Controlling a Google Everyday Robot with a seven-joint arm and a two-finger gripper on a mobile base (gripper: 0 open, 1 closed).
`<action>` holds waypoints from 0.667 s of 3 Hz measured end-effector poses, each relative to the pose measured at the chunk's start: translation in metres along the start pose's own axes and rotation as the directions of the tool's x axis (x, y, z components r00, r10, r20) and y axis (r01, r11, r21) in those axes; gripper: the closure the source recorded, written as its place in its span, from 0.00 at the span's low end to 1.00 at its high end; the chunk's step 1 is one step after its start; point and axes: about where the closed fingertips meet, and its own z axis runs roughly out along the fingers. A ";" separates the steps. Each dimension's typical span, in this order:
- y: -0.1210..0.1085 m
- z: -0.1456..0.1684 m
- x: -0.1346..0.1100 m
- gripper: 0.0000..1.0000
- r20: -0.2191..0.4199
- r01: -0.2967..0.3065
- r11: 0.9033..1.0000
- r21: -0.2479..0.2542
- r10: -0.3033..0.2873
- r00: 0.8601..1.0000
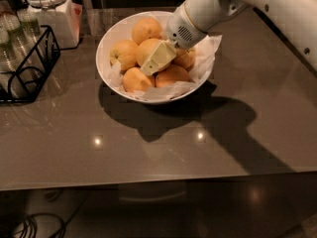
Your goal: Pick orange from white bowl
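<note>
Bowl: white bowl (105, 41), wide and glossy, on the far middle of the grey table (148, 152), upright.
Bowl lining: crumpled white paper (207, 48), spilling over the right rim and showing along the near rim.
Bowl contents: six fruits in a heap. The orange (142, 48) at the centre, topmost of the pile. Smaller fruits around it: one at the far side (146, 28), one at the left (123, 54), two at the near side (136, 80) (171, 75), one at the right (186, 58), partly hidden under the arm.
Orange, lie: round, so no long axis to note; stem end not made out, so facing cannot be told. Touching its neighbours on the left and near sides.
Gripper: gripper (154, 61), cream-coloured, inside the bowl, slanting down from the far right, laid across the right half of the orange.
Gripper state: cannot tell whether spread or pinching the fruit.
Arm: white arm (277, 4) reaching in from the far right.
Far left: white lidded jar (49, 11), and just left of it, nearer, a black wire rack (34, 68) holding clear glasses (9, 38).
</note>
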 end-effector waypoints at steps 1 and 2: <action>-0.001 -0.003 -0.003 0.56 0.000 0.000 1.000 0.000 0.000 1.000; -0.003 -0.002 0.006 0.80 -0.016 -0.019 1.000 0.017 0.019 1.000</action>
